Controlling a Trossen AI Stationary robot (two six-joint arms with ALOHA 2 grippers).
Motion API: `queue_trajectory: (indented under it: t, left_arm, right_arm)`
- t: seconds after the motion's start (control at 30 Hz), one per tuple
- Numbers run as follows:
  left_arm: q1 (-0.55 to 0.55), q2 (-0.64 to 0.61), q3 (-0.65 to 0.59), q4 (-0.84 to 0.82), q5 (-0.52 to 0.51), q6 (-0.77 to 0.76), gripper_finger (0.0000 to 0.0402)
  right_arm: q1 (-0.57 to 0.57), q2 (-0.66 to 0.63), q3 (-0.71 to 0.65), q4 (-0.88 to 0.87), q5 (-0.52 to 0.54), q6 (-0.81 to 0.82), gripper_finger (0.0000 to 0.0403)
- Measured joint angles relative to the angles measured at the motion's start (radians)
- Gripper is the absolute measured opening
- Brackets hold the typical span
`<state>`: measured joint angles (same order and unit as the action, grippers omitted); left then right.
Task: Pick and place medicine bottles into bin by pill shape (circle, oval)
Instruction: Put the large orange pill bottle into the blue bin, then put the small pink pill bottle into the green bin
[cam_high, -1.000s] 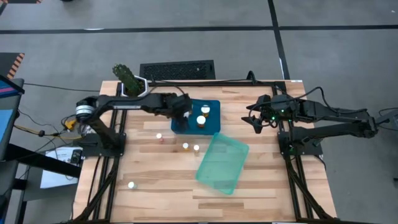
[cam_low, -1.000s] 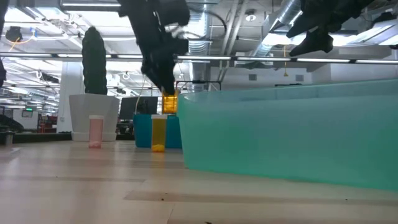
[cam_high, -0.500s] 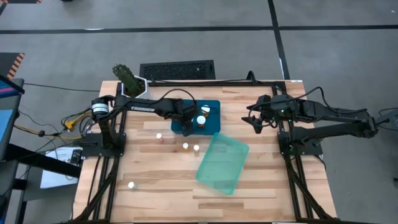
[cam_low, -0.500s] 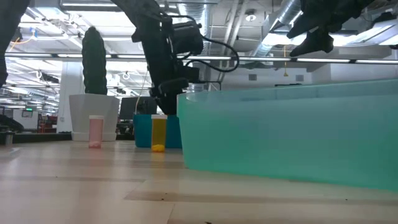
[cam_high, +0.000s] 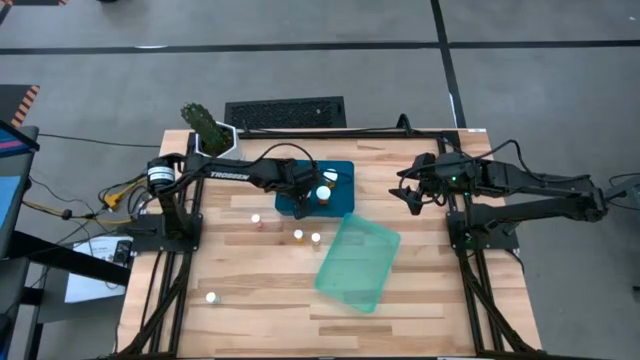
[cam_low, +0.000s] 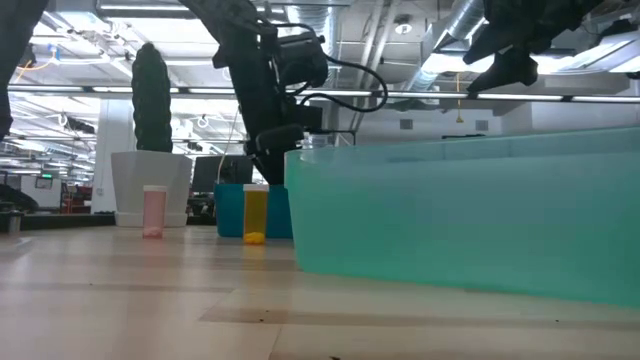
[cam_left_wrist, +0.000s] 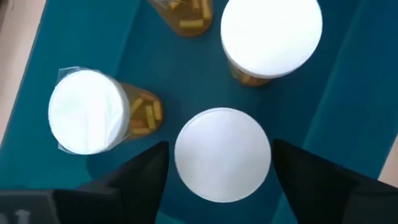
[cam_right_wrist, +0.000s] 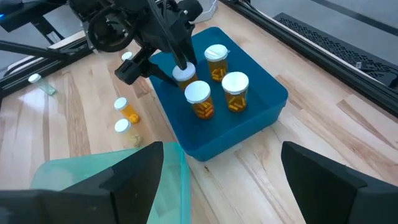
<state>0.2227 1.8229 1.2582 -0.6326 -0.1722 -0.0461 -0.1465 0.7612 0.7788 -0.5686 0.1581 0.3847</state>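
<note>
We've lowered the left gripper (cam_left_wrist: 217, 163), fingers wide astride a bottle (cam_left_wrist: 222, 163) in the blue bin (cam_left_wrist: 354, 93); it's prob. light, rigid, slick — just released. Right gripper (cam_high: 412, 193) waiting, fingers wide.

I count four amber medicine bottles (cam_right_wrist: 214, 89) in the blue bin (cam_right_wrist: 261, 115), four slimmer bottles (cam_high: 298, 236) on my table (cam_high: 250, 310), and one teal bin (cam_high: 357, 262).

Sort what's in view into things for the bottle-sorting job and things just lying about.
Job: four medicine bottles in the blue bin; four loose bottles on the table; teal bin; left gripper over the blue bin.
Lying about: white plant pot; right gripper, idle on the right.
</note>
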Motion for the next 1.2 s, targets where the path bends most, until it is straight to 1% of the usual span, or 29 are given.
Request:
queue_trajectory:
  t: [0.2, 0.3, 0.43, 0.53, 0.63, 0.77, 0.9, 1.07, 1.2]
  left_arm:
    - [-0.001, 0.000, 0.074, -0.103, 0.008, 0.018, 0.0295]
    - [-0.004, 0.000, 0.143, -0.196, 0.015, 0.031, 0.0295]
    - [-0.021, -0.021, 0.234, -0.339, 0.064, 0.034, 0.0295]
    - [-0.047, -0.086, 0.266, -0.413, 0.084, 0.021, 0.0295]
    - [-0.072, -0.190, 0.256, -0.469, 0.091, -0.036, 0.0295]
    - [-0.103, -0.354, 0.200, -0.536, 0.079, -0.148, 0.0295]
    - [-0.151, -0.518, 0.078, -0.538, 0.038, -0.264, 0.0295]
    - [-0.211, -0.661, -0.143, -0.462, -0.008, -0.361, 0.0295]
    - [-0.248, -0.715, -0.330, -0.307, -0.017, -0.384, 0.0295]
  right_arm:
    - [0.000, 0.000, 0.000, 0.000, 0.000, 0.000, 0.0333]
    - [0.000, 0.000, 0.000, 0.000, 0.000, 0.000, 0.0333]
    - [0.000, 0.000, 0.000, 0.000, 0.000, 0.000, 0.0333]
    - [0.000, 0.000, 0.000, -0.001, 0.000, 0.000, 0.0333]
    - [0.000, 0.000, 0.000, -0.004, 0.000, 0.000, 0.0333]
    - [0.000, 0.000, 0.000, -0.007, 0.000, -0.001, 0.0333]
    - [0.000, 0.000, 0.000, -0.008, 0.000, -0.001, 0.0333]
    - [0.000, 0.000, 0.000, -0.007, 0.000, -0.002, 0.0333]
    - [0.000, 0.000, 0.000, -0.008, 0.000, -0.002, 0.0333]
